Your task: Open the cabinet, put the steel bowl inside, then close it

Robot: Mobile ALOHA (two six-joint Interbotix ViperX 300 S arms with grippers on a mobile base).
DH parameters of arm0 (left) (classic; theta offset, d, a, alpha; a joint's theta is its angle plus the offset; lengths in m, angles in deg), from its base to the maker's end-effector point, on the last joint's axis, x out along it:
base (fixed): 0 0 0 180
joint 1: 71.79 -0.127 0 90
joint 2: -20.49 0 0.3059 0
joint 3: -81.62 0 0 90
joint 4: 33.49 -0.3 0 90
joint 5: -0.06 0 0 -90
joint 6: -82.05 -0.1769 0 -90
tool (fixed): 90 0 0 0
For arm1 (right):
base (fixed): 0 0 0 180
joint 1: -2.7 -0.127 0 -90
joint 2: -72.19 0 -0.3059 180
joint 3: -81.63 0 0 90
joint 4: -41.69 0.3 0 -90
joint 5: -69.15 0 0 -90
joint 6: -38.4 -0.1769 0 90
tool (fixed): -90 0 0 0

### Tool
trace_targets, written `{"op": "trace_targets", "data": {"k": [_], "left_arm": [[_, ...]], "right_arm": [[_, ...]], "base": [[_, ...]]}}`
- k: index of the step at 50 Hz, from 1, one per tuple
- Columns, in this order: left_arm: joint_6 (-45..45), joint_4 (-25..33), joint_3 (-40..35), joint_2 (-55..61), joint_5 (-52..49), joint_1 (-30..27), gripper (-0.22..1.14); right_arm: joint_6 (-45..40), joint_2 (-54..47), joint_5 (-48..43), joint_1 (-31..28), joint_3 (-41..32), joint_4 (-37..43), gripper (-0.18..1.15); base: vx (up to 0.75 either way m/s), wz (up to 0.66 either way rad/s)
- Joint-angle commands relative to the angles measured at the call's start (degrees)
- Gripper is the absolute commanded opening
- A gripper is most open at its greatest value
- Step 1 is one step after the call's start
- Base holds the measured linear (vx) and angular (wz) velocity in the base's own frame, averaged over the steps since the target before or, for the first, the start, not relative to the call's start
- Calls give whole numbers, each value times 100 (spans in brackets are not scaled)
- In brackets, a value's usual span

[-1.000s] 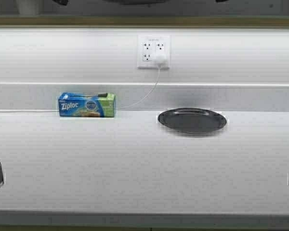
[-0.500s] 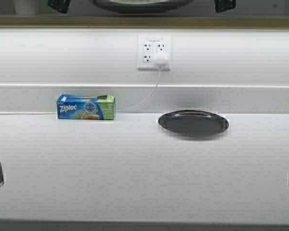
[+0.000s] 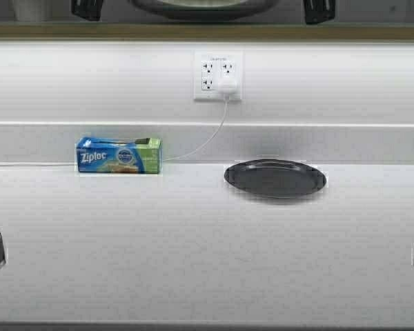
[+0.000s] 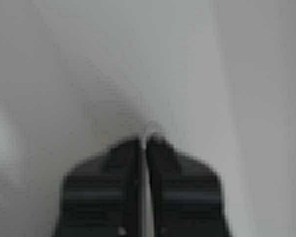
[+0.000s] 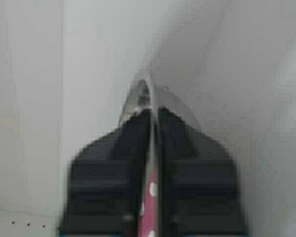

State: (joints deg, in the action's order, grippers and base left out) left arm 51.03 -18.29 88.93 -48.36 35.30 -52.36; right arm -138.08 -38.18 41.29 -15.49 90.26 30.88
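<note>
The steel bowl (image 3: 203,7) hangs at the top edge of the high view, above the cabinet's tan lower edge (image 3: 207,31). My left gripper (image 3: 86,8) and right gripper (image 3: 319,9) flank it, one at each side. In the right wrist view my right gripper (image 5: 152,112) is opening around the bowl's shiny rim (image 5: 143,89), with the red, white-dotted inside between the fingers. In the left wrist view my left gripper (image 4: 147,138) is opening around a thin pale edge of the bowl (image 4: 146,197). Pale cabinet walls (image 4: 138,59) surround both grippers. The doors are out of view.
Below lies a white counter (image 3: 193,248) with a flat dark round plate (image 3: 274,178), a Ziploc box (image 3: 119,155) against the back wall, and a wall socket (image 3: 218,76) with a white cord. A pale object (image 3: 31,8) stands at the top left.
The robot has moved a little: the counter, box and plate shift down and slightly left. The bowl and both grippers have come further into view at the top.
</note>
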Motion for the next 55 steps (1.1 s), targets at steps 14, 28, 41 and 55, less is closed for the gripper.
{"op": "trace_targets", "data": {"k": [14, 28, 41, 55], "left_arm": [[-9, 360, 211, -114, 694, -18, 97], [-9, 378, 562, -360, 844, -255, 97], [-26, -70, 940, -756, 879, -281, 66], [-800, -141, 1688, -1318, 659, -105, 7]], "right_arm": [[211, 132, -272, 62, 185, 264, 95], [316, 352, -272, 325, 422, 272, 95], [510, 835, -281, 396, 853, 167, 80], [1969, 1362, 9, 70, 1178, 158, -3]], "base": [[1, 0], [0, 0], [0, 0], [-1, -1]]}}
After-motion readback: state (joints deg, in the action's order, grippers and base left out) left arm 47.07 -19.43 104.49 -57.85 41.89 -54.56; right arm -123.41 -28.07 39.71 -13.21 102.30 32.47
